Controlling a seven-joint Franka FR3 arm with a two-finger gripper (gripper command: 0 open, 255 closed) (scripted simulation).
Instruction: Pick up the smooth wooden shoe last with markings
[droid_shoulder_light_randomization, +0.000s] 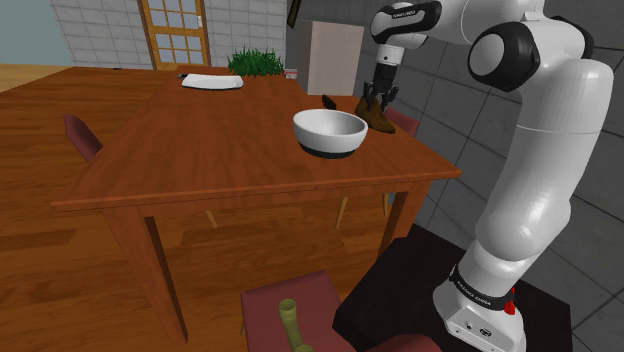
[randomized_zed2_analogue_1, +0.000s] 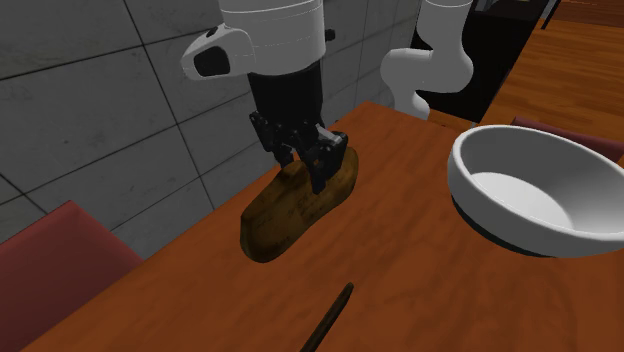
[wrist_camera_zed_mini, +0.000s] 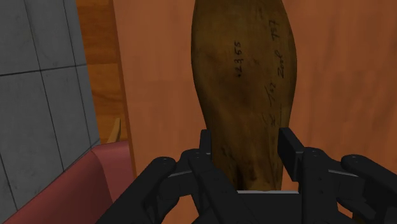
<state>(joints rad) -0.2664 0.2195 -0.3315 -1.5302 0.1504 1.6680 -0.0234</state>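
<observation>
Our claw (wrist_camera_zed_mini: 245, 153) pinches the back end of the last (wrist_camera_zed_mini: 248, 76), with one black finger pressed on each side. Right under it we see the brown wood table (droid_shoulder_light_randomization: 200, 150). The last sits on it, near the edge by the grey tiled wall (randomized_zed2_analogue_1: 100, 90). A red chair (wrist_camera_zed_mini: 83, 184) stands below that edge. Near the last is a white bowl (randomized_zed2_analogue_1: 540, 200) with a dark bottom, and a thin dark stick (randomized_zed2_analogue_1: 325, 320) lies on the table close to both. Farther off, at the table's other end, are a white tray (droid_shoulder_light_randomization: 212, 82) and a green plant (droid_shoulder_light_randomization: 255, 62). Behind them is a wood door (droid_shoulder_light_randomization: 175, 30) with glass panes, and the floor (droid_shoulder_light_randomization: 30, 250) is wood too.

The last is smooth, dark brown wood, long and rounded, and it gets thinner where the claw holds it. Small black numbers are written on top.

We count one last, one bowl, one stick, one tray, one plant and three chairs.
</observation>
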